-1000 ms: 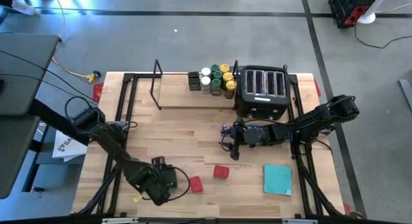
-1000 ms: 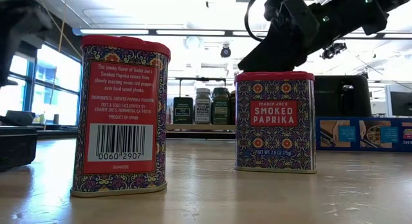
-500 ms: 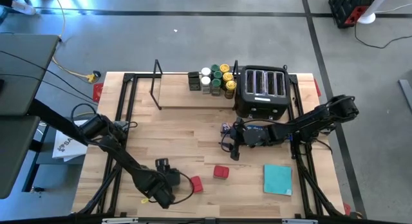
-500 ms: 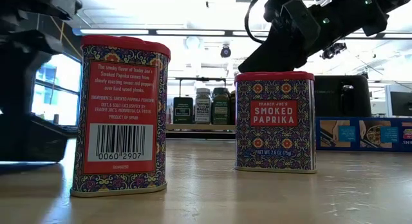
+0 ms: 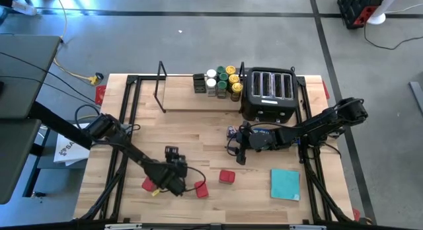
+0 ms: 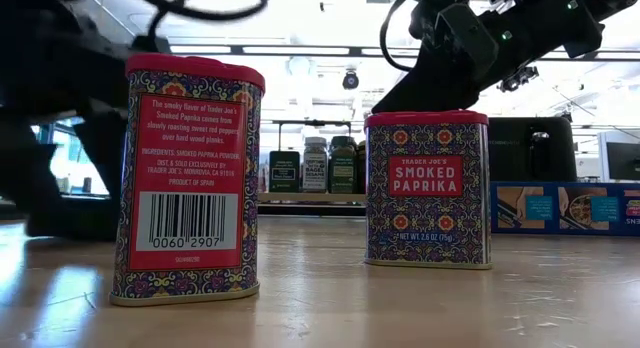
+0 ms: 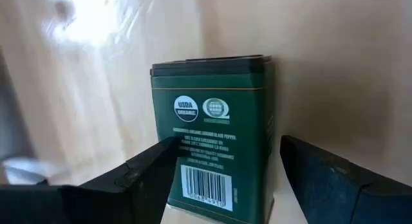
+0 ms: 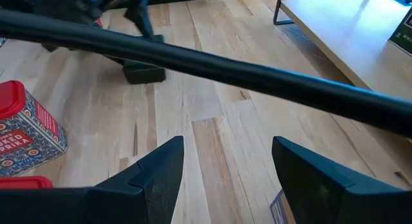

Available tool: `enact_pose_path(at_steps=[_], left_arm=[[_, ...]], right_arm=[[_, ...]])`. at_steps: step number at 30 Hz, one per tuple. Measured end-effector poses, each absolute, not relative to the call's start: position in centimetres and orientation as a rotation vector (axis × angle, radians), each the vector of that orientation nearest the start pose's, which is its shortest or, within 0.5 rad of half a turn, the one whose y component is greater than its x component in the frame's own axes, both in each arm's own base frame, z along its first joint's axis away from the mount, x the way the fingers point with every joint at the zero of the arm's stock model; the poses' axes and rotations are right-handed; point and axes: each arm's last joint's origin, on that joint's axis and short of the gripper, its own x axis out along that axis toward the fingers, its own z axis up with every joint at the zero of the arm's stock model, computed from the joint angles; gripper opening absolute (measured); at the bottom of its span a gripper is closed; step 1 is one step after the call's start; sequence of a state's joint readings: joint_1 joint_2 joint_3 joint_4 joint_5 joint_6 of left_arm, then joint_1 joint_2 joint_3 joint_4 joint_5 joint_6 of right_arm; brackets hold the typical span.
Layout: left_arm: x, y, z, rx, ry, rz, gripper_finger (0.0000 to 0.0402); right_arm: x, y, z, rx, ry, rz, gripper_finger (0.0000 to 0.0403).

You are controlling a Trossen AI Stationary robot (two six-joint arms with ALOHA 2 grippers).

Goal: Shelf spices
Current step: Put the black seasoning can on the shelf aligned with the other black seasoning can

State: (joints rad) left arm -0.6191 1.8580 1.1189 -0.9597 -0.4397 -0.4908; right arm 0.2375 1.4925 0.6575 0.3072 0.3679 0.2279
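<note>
green tin (image 7: 212,137) fills my left wrist view, lying on the wood surface (image 5: 192,134) between the fingers (image 7: 325,176) of my left pincer (image 5: 173,170), which are spread wide with gaps either side, gripping nothing. its base is cut off, and from above the arm hides it. two red paprika tins (image 5: 227,176) sit just beside that pincer. right pincer (image 5: 239,151) hovers open and empty near the toaster (image 5: 271,91). more spices (image 5: 221,81) stand on the shelf (image 5: 178,94), far beyond both pincers.
</note>
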Motion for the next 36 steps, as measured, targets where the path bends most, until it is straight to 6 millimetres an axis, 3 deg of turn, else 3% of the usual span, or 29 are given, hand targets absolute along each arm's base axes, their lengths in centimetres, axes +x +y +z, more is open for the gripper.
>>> enact_pose_path(at_steps=[9, 17, 22, 28, 31, 36], left_arm=[[25.9, -14.1, 14.8, 0.395, 1.409, 0.231, 0.0271], [24.7, -13.3, 18.9, 0.296, 1.275, 0.294, 0.0271], [22.8, -14.0, 20.2, 0.201, 1.222, 0.365, 0.0271], [20.9, -14.5, 17.2, 0.094, 1.14, 0.464, 0.0271], [20.0, -13.9, 15.4, 0.049, 1.07, 0.545, 0.0271], [19.0, -13.0, 12.7, -0.001, 1.015, 0.563, 0.0271]], right_arm=[[28.4, 5.8, 17.7, 0.08, 0.496, -0.189, 0.0231], [28.4, 6.0, 17.8, 0.084, 0.477, -0.185, 0.0231], [29.5, 5.8, 19.5, 0.087, 0.354, -0.122, 0.0231], [34.4, 6.6, 23.0, -0.088, 0.31, 0.072, 0.0231], [37.8, 7.3, 22.8, -0.184, 0.375, 0.162, 0.0231], [43.0, 7.3, 20.7, -0.269, 0.488, 0.173, 0.0231]])
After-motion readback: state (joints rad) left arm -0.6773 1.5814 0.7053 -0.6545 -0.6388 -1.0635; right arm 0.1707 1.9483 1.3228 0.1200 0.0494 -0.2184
